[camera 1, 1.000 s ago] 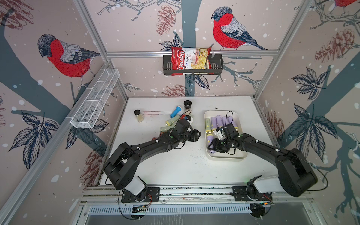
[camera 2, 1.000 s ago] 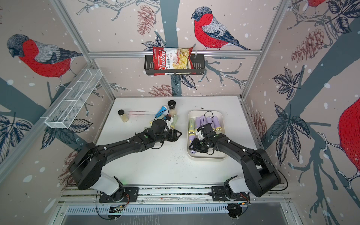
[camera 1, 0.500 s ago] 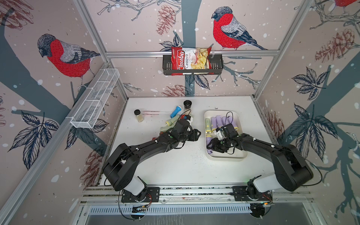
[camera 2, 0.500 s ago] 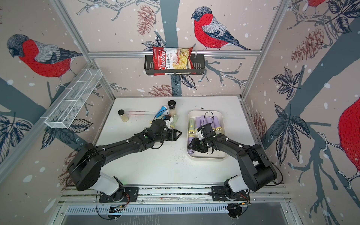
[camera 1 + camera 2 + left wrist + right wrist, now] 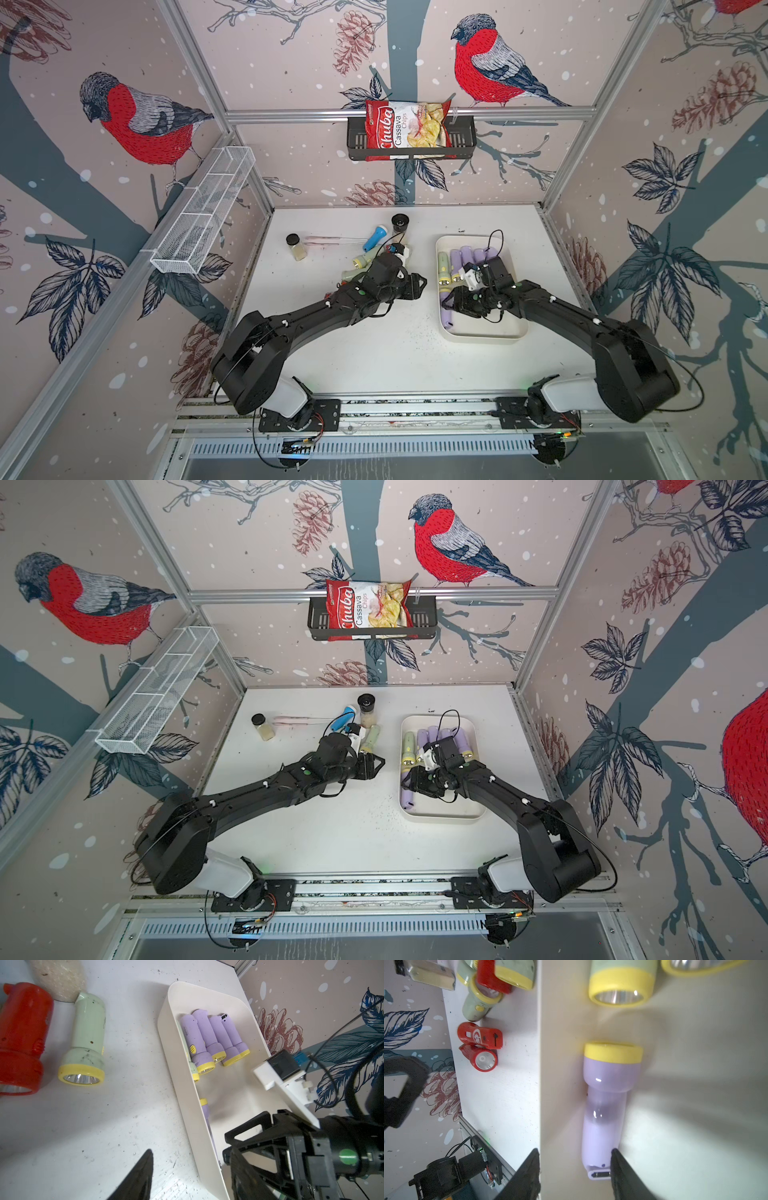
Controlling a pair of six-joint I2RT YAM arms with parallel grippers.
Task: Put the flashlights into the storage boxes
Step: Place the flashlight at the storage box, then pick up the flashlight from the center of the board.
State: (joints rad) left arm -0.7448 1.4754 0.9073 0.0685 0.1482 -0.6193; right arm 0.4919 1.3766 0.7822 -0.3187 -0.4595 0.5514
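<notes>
The cream storage box (image 5: 482, 332) (image 5: 444, 810) holds a row of lilac flashlights (image 5: 469, 257) (image 5: 209, 1039) and a pale green one (image 5: 444, 268). Another lilac flashlight (image 5: 608, 1105) (image 5: 446, 318) lies on the box floor by its left wall. My right gripper (image 5: 575, 1153) (image 5: 451, 301) hovers open above it. My left gripper (image 5: 190, 1153) (image 5: 422, 282) is open and empty just left of the box wall (image 5: 180, 1088). On the table lie a blue flashlight (image 5: 374, 237), green ones (image 5: 363, 262) (image 5: 85, 1043) and red ones (image 5: 20, 1043) (image 5: 479, 1047).
Two spice jars (image 5: 296, 246) (image 5: 400, 223) and a thin pink stick (image 5: 328, 240) sit at the back of the table. A white wire-mesh basket (image 5: 203, 212) hangs on the left wall. A black basket (image 5: 461, 141) with a chips bag hangs on the back wall.
My right gripper has opened and let go of the lilac flashlight, which now lies in the box. The left arm has stayed where it was.
</notes>
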